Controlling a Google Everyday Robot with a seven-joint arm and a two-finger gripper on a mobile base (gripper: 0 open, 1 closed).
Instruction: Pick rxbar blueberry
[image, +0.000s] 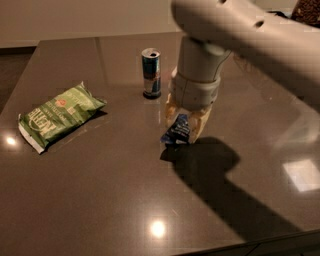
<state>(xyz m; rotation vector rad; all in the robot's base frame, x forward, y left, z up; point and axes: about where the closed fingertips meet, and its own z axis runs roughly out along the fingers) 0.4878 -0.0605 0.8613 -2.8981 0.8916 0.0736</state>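
Note:
The rxbar blueberry (176, 131) is a small dark-blue wrapped bar with white lettering. It hangs tilted between the fingers of my gripper (183, 131), lifted a little above the dark table (100, 200), with its shadow below it. The gripper points down from the big white arm (240, 35) near the middle of the table and is shut on the bar. The bar's upper part is hidden between the cream-coloured fingers (200, 125).
A blue-silver drink can (151, 73) stands upright just behind and left of the gripper. A green chip bag (57, 115) lies flat at the left. The table's front edge runs along the bottom right.

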